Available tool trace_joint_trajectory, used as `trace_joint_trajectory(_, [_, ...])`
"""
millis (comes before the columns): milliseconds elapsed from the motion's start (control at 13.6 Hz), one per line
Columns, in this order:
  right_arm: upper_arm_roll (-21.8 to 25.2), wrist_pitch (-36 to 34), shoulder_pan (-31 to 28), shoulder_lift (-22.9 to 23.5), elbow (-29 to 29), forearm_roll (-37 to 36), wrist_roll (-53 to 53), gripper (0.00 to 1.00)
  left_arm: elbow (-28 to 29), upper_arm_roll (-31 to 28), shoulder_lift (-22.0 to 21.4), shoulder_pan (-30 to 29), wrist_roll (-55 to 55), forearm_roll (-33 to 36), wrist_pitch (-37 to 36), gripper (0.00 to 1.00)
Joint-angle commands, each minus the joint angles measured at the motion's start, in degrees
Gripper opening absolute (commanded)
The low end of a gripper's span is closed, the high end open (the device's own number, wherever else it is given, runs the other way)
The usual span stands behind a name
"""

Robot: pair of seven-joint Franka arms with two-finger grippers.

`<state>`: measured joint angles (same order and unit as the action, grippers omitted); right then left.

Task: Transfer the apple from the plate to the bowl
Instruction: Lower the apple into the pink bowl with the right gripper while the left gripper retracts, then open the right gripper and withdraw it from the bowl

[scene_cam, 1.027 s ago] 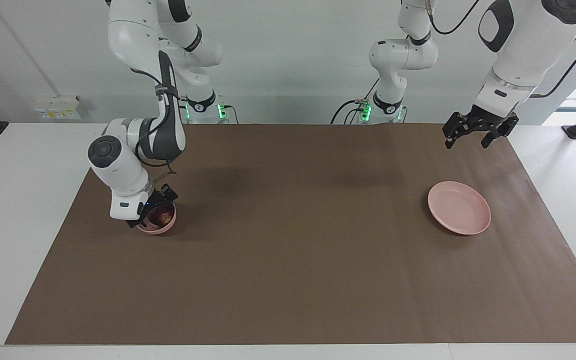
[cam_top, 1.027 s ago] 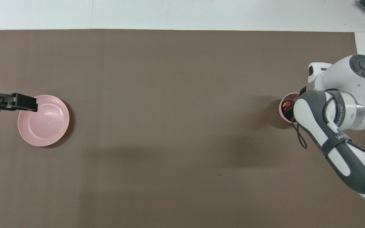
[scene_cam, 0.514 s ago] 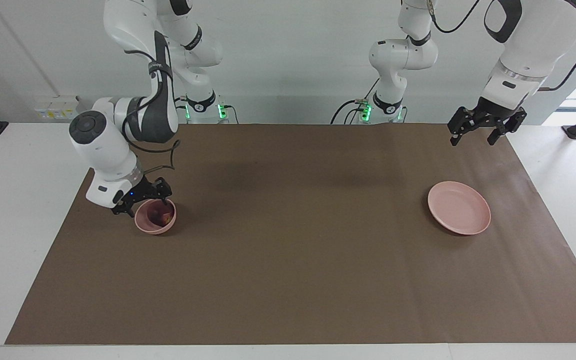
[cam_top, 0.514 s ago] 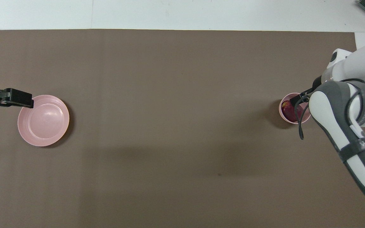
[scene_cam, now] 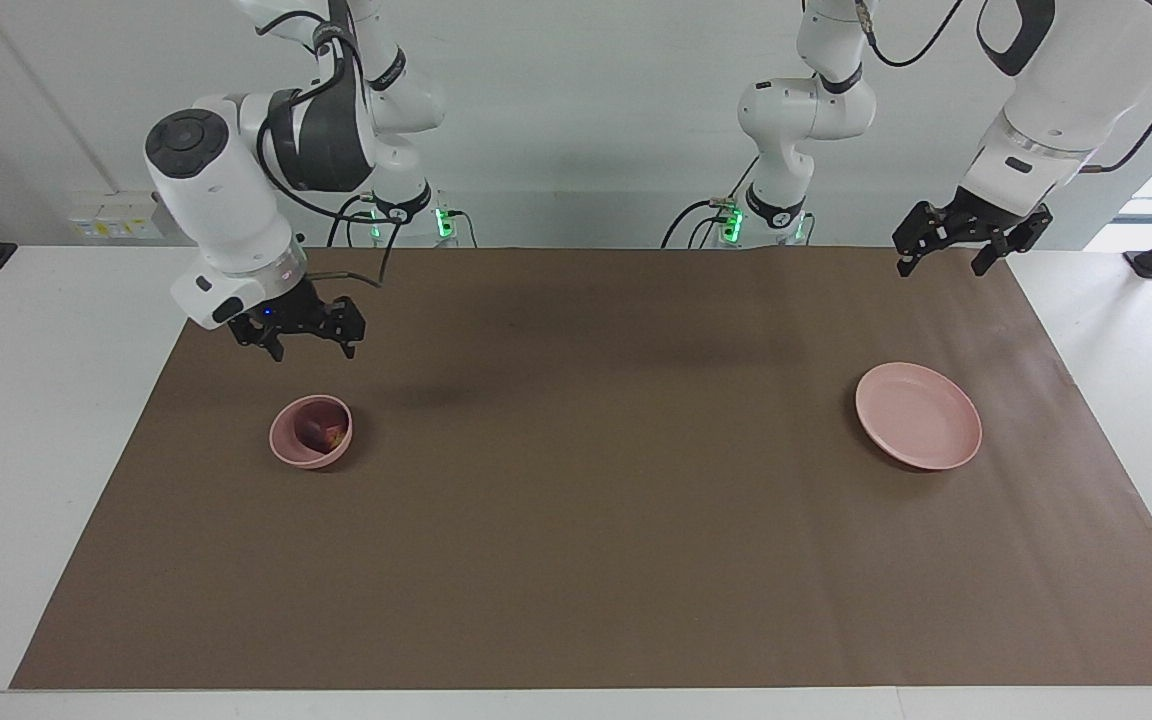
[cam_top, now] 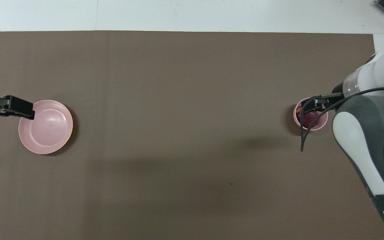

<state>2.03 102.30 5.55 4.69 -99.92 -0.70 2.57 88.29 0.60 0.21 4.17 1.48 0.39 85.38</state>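
The dark red apple [scene_cam: 322, 432] [cam_top: 309, 117] lies inside the small pink bowl [scene_cam: 288, 449] [cam_top: 295, 115] toward the right arm's end of the mat. My right gripper [scene_cam: 312, 349] [cam_top: 309, 107] hangs open and empty in the air over the bowl, well clear of it. The flat pink plate [scene_cam: 919, 415] [cam_top: 47, 128] sits bare toward the left arm's end. My left gripper [scene_cam: 941, 265] [cam_top: 25, 111] is raised and open with nothing in it, roughly above the plate; from overhead it overlaps the plate's rim.
A brown mat [scene_cam: 596, 520] covers most of the white table [scene_cam: 46, 340]. Both arm bases [scene_cam: 776, 215] stand at the mat's robot-side edge. Only the bowl and plate stand on the mat.
My right gripper has lifted up out of the bowl, leaving the apple inside. The left gripper rose a little.
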Motion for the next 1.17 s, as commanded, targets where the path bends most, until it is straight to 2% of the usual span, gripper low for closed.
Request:
trace_joint_trajectory(0, [0.0, -1.6, -0.3, -4.9, -0.5, -0.3, 1.0, 1.00, -0.7, -0.4, 0.3, -0.2, -0.1, -0.1, -1.4, 1.00])
trace_joint_trajectory(220, [0.9, -8.1, -1.1, -9.3, 2.3, 0.2, -0.5, 1.00, -0.7, -0.4, 0.3, -1.8, -0.1, -0.1, -1.4, 1.00])
trace_joint_trajectory(587, [1.5, -23.0, -2.7, -9.6, 12.6, 0.9, -2.0, 1.00, -0.7, -0.4, 0.3, -1.8, -0.1, -0.1, -1.4, 1.00])
trace_joint_trajectory(734, [1.5, -23.3, -2.7, -11.3, 11.6, 0.8, -2.3, 1.00, -1.3, -0.4, 0.3, -1.8, -0.6, -0.3, -0.5, 1.00])
trace_joint_trajectory(880, [1.8, -23.6, -2.8, -11.6, 11.1, 0.8, -2.9, 1.00, -1.3, -0.4, -0.6, -1.7, -2.1, -3.0, -0.7, 1.00])
trace_joint_trajectory(1100, [2.0, -23.1, -3.0, -12.1, 10.2, 0.7, -4.4, 1.00, -1.2, -0.5, -0.7, -2.7, -4.2, -3.2, -0.7, 1.00])
